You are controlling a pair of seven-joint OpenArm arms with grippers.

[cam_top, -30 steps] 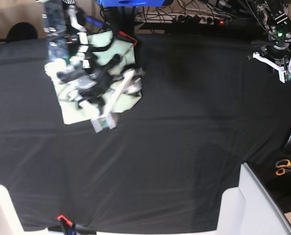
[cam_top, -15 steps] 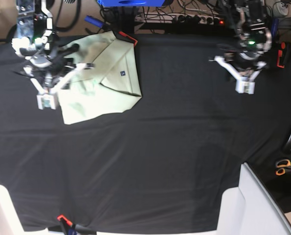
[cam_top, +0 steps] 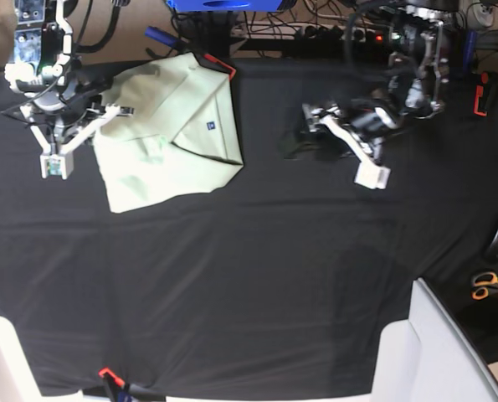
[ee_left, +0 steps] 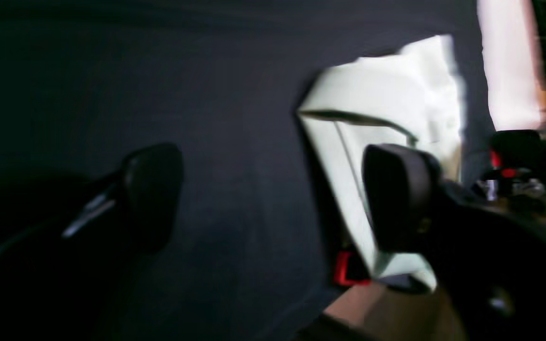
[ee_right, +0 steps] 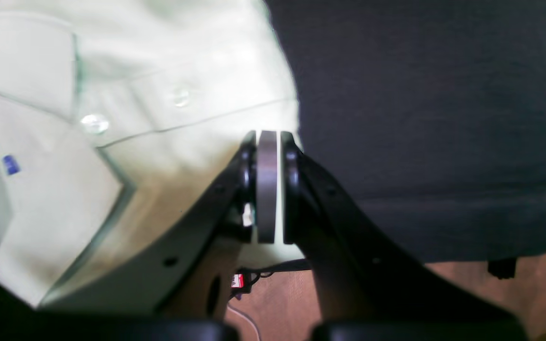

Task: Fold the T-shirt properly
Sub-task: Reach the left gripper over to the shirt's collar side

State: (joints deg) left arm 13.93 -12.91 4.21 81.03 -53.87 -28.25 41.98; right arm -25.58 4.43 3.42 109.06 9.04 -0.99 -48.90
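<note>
From my base view, farthest left, I have the right gripper (cam_top: 54, 164) hanging over the black cloth (cam_top: 257, 276) at the far left of the table, just beside the left edge of the T-shirt (cam_top: 169, 134). On the right wrist camera its jaws are pressed flat together, pad to pad, with nothing pinched between them; the fingertips (ee_right: 267, 142) sit over the edge where pale green fabric meets the black cloth.

Next comes the T-shirt itself, lying folded into a compact, roughly square bundle at the far left part of the table, its far edge close to the table's far side. It is pale mint green, with a small dark blue label (cam_top: 209, 126) facing up near the middle of the fold, and a diagonal fold line running toward its right near corner. A red clip (cam_top: 218, 64) sits at its far right corner. The right wrist view also shows two clear buttons (ee_right: 95, 123) on the fabric.

Further right, well apart from the shirt, my left gripper (cam_top: 361, 159) hovers over bare black cloth in the far right half. On the left wrist camera its two dark pads (ee_left: 152, 189) stand wide apart, holding nothing, with the shirt visible in the distance beyond them.

At the near right edge I see orange-handled scissors (cam_top: 485, 286)
</note>
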